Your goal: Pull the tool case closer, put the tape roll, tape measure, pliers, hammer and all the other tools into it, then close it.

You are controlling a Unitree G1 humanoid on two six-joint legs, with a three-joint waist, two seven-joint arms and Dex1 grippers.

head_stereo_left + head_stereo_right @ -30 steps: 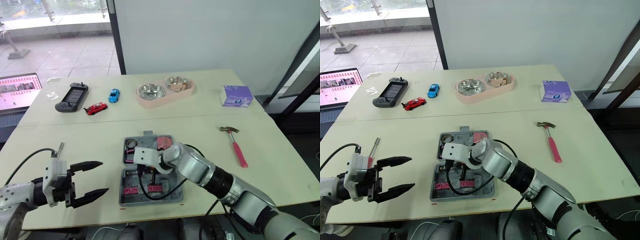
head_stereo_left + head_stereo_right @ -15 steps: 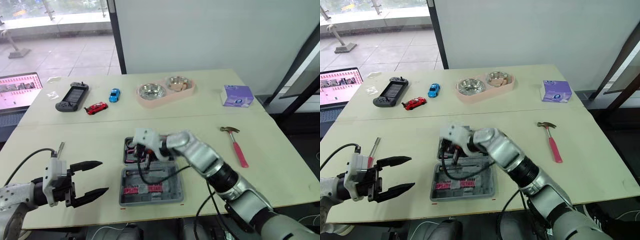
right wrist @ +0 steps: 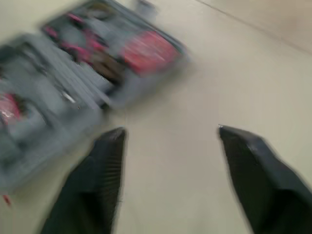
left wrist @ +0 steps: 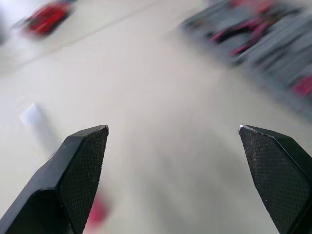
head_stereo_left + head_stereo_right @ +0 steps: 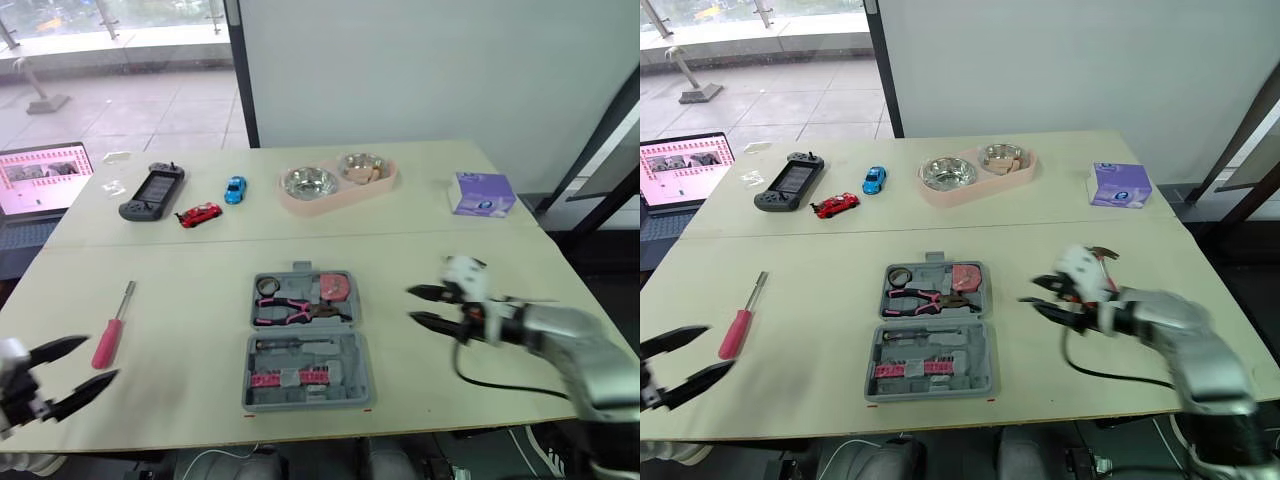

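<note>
The grey tool case [image 5: 306, 372] lies open at the table's middle. Its far half holds the pink-handled pliers [image 5: 295, 311], the tape roll [image 5: 265, 287] and the pink tape measure [image 5: 335, 288]. A pink-handled screwdriver [image 5: 111, 336] lies on the table left of the case. My right gripper [image 5: 412, 305] hovers open and empty just right of the case. It covers most of the hammer, whose head [image 5: 1103, 251] peeks out behind it. My left gripper [image 5: 98, 360] is open and empty at the front left corner, close to the screwdriver's handle [image 4: 97, 212].
At the back stand a pink double pet bowl [image 5: 338, 182], a purple tissue box [image 5: 483, 193], a game controller [image 5: 150, 192], a red toy car [image 5: 200, 214] and a blue one [image 5: 234, 189]. A laptop [image 5: 40, 170] sits off the far left.
My right gripper left the case, swung right and opened; the pliers now lie in the case. My left arm drew back toward the front left corner. The camera shifted slightly.
</note>
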